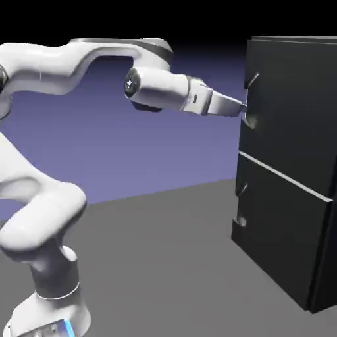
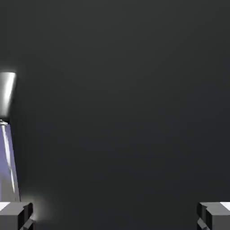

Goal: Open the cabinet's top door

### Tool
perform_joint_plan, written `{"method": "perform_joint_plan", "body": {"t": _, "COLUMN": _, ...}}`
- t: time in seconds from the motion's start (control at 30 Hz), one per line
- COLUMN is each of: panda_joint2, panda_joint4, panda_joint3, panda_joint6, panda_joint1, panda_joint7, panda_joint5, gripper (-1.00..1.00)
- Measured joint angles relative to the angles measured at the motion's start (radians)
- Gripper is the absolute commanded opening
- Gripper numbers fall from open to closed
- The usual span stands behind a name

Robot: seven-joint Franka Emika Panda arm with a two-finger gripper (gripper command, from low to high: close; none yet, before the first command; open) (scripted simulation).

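The tall dark charcoal cabinet (image 1: 309, 263) stands at the exterior view's right. Its top door (image 1: 289, 112) is the upper panel and looks flush with the front. A slim grey handle (image 1: 251, 99) runs down its near edge. My gripper (image 1: 244, 108) reaches level from the left, and its tips are at that handle. In the hand view the top door (image 2: 126, 103) fills the picture. The handle (image 2: 6, 96) shows at the far left, in line with the left fingertip (image 2: 15, 214). My gripper (image 2: 115, 220) is open, with the fingertips wide apart and only dark panel between them.
Below the top door sits a lower dark panel (image 1: 276, 224) with its own small handle (image 1: 241, 191). The grey floor (image 1: 164, 263) stretches between my base and the cabinet. My arm's elbow arches high at the exterior view's upper left.
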Motion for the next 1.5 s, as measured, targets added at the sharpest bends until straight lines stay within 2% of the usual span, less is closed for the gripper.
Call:
{"method": "perform_joint_plan", "body": {"t": 0.7, "panda_joint2": -0.079, "panda_joint4": 0.204, "panda_joint3": 0.351, "panda_joint6": -0.03, "panda_joint1": -0.338, "panda_joint7": -0.675, "panda_joint5": 0.913, "gripper": 0.0}}
{"method": "perform_joint_plan", "body": {"t": 0.77, "panda_joint2": -0.082, "panda_joint4": 0.209, "panda_joint3": 0.36, "panda_joint6": -0.031, "panda_joint1": -0.348, "panda_joint7": -0.694, "panda_joint5": 0.939, "gripper": 0.0}}
{"method": "perform_joint_plan", "body": {"t": 0.93, "panda_joint2": -0.032, "panda_joint4": 0.338, "panda_joint3": 0.488, "panda_joint6": -0.038, "panda_joint1": -0.527, "panda_joint7": -0.703, "panda_joint5": 0.952, "gripper": 0.0}}
{"method": "perform_joint_plan", "body": {"t": 0.97, "panda_joint2": -0.026, "panda_joint4": 0.354, "panda_joint3": 0.504, "panda_joint6": -0.039, "panda_joint1": -0.549, "panda_joint7": -0.704, "panda_joint5": 0.953, "gripper": -1.0}}
{"method": "perform_joint_plan", "body": {"t": 1.03, "panda_joint2": -0.026, "panda_joint4": 0.354, "panda_joint3": 0.504, "panda_joint6": -0.039, "panda_joint1": -0.549, "panda_joint7": -0.704, "panda_joint5": 0.953, "gripper": -1.0}}
{"method": "perform_joint_plan", "body": {"t": 1.3, "panda_joint2": 0.113, "panda_joint4": 0.218, "panda_joint3": 0.284, "panda_joint6": -0.114, "panda_joint1": -0.259, "panda_joint7": -0.887, "panda_joint5": 0.94, "gripper": -1.0}}
{"method": "perform_joint_plan", "body": {"t": 1.5, "panda_joint2": 0.099, "panda_joint4": 0.077, "panda_joint3": 0.088, "panda_joint6": -0.209, "panda_joint1": -0.042, "panda_joint7": -0.786, "panda_joint5": 0.758, "gripper": -1.0}}
